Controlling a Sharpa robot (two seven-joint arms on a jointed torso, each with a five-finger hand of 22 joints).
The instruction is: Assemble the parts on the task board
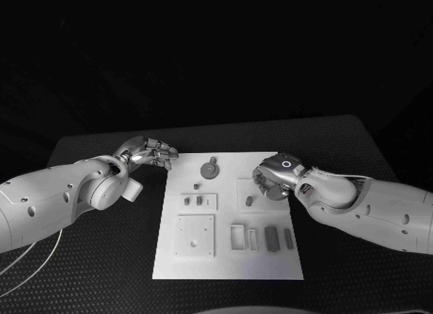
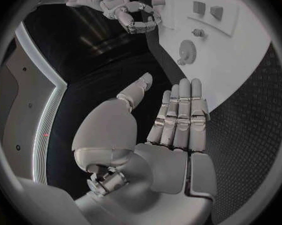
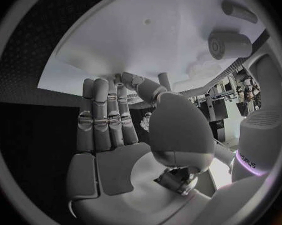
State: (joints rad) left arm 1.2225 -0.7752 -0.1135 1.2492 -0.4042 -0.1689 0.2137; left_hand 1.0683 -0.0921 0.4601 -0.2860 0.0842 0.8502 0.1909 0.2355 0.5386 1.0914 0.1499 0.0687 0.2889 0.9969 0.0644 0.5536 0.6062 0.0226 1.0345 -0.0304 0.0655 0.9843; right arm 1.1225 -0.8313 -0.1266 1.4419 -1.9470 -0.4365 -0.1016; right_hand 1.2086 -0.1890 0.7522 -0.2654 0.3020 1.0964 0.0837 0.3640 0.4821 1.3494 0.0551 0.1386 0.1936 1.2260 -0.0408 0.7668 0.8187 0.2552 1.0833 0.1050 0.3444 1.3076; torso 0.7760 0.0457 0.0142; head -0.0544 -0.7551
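The white task board (image 1: 226,261) lies in the middle of the black table. A grey gear (image 1: 209,170) sits near its far edge, also seen as a gear (image 2: 188,50) in the left wrist view. Small grey parts (image 1: 195,201) stand in a raised block, and another part (image 1: 248,201) is close by. My left hand (image 1: 152,154) hovers off the board's far left corner, fingers partly curled and close together, holding nothing (image 2: 178,120). My right hand (image 1: 273,180) hangs over the board's far right side. Its thumb and one finger bend toward each other (image 3: 144,87). Whether anything sits between them is unclear.
A square plate (image 1: 194,235) and several upright slots and bars (image 1: 261,237) occupy the near half of the board. Black table (image 1: 103,261) surrounds the board on both sides. A white cable (image 1: 28,271) curves by the near left.
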